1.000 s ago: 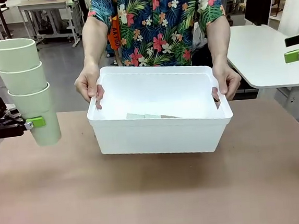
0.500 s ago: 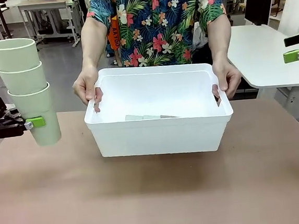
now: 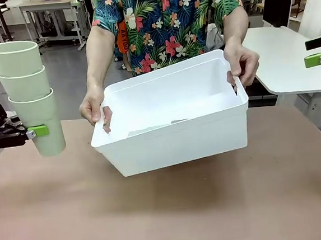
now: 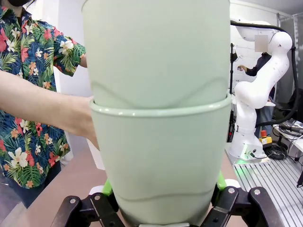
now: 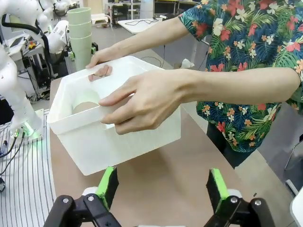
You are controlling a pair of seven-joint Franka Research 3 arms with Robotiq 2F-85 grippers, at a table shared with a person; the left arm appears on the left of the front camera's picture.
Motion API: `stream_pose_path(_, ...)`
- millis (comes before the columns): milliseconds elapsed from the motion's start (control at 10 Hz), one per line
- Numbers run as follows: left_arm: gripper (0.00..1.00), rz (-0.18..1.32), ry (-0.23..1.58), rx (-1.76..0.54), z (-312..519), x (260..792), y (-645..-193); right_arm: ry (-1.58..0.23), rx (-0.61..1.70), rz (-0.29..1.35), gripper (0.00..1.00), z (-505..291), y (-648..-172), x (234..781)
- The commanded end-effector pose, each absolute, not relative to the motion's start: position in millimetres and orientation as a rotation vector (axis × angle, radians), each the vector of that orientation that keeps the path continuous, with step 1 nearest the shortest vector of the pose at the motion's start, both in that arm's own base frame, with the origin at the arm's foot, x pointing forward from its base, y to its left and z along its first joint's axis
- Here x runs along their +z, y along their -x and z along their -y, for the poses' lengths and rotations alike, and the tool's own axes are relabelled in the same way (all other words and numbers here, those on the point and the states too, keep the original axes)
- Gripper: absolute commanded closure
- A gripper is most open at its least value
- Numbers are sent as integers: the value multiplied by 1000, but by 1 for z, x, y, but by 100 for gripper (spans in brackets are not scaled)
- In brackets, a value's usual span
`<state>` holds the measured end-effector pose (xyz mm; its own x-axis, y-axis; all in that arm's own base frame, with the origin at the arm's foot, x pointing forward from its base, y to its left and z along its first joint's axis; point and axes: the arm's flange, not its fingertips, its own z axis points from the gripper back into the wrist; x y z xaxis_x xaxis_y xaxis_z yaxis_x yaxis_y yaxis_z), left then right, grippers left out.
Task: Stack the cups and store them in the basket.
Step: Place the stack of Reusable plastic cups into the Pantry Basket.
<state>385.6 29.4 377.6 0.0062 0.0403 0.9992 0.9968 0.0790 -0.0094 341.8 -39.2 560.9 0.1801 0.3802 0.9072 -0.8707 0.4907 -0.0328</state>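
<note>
Cup stack [image 3: 30, 92], three mint tumblers nested upright, clamped at its lowest cup by left gripper [image 3: 38, 131]; basket [image 3: 171, 116] lies toward the robot's right, person-held, tilted above the surface [image 3: 168, 209]; right gripper [image 5: 162, 185] wide, empty.

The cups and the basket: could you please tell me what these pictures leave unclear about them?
- Cups inside the basket: front view, the near wall hides most; count unclear.
- Held stack: left wrist view, cut off at the top edge.
- Right gripper: front view, cut off at the picture's edge.
</note>
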Motion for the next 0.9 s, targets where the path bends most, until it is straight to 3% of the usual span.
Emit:
stream_pose_path(0, 14, 1283, 1192, -1146, -31, 381, -383, -587, 954, 1073, 0, 39, -344, 561)
stream_pose_path(300, 14, 1269, 1183, -1126, -29, 378, -386, -587, 954, 1073, 0, 39, -344, 561)
stream_pose_path(800, 14, 1183, 1037, -1117, -17, 479, -405, -587, 954, 1073, 0, 39, -344, 561)
